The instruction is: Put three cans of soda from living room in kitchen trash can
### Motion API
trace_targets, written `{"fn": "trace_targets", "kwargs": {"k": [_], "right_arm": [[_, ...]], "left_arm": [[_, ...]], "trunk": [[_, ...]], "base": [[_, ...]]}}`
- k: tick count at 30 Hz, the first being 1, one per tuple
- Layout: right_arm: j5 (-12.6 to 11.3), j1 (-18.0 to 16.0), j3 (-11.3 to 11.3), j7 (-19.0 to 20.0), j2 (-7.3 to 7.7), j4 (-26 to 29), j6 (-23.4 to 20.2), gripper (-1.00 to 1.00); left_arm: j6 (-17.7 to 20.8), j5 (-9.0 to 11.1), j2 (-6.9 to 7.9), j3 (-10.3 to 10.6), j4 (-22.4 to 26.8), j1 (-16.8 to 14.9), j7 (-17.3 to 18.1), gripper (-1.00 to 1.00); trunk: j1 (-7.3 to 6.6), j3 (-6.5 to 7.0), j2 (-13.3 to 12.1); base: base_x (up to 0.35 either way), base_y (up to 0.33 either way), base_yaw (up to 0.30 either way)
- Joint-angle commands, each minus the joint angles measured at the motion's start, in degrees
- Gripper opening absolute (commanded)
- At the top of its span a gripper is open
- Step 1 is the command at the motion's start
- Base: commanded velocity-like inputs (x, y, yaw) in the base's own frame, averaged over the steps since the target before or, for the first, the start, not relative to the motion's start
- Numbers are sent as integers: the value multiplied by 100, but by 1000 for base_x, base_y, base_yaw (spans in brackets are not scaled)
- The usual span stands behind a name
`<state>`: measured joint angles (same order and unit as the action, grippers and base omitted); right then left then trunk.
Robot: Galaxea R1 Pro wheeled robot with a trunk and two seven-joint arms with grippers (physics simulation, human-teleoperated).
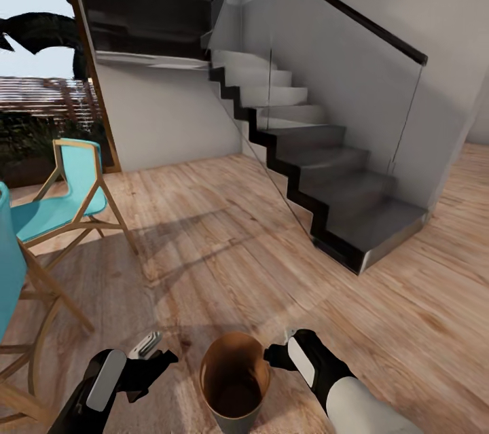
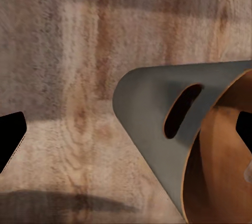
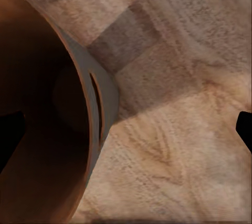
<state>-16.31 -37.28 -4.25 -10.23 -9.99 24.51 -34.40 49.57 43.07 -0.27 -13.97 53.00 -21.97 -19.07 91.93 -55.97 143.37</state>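
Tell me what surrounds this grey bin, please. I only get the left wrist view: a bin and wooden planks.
Observer: From the head view, the tash can sits low between the two arms, with the left gripper beside it, apart from the rim.
Visitor: Is the other arm doing anything?
Observer: The right gripper is right at the rim on the opposite side. In its own wrist view its fingers are spread wide, one over the copper-brown inside.
Visitor: And the room?
Observer: A grey staircase with a glass side panel rises ahead, and a turquoise chair on a wooden frame stands to the left.
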Motion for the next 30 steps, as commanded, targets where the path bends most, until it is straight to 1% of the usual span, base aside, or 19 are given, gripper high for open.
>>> {"fn": "trace_targets", "kwargs": {"k": [1,3,8,30], "right_arm": [[-2,-2,1,-14,1,0,-1,100],[-6,-5,6,-40,8,1,-3,100],[-22,-7,5,-62,8,-6,-15,100],[-22,-48,4,-67,14,-16,-32,100]], "left_arm": [[0,0,0,0,0,0,0,100],[0,0,0,0,0,0,0,100],[0,0,0,0,0,0,0,100],[0,0,-6,0,0,0,0,100]], "trunk": [[2,-23,2],[7,-67,5],[20,-178,11],[77,-665,41]], "base": [[0,0,243],[0,0,234],[0,0,67],[0,0,5]]}}
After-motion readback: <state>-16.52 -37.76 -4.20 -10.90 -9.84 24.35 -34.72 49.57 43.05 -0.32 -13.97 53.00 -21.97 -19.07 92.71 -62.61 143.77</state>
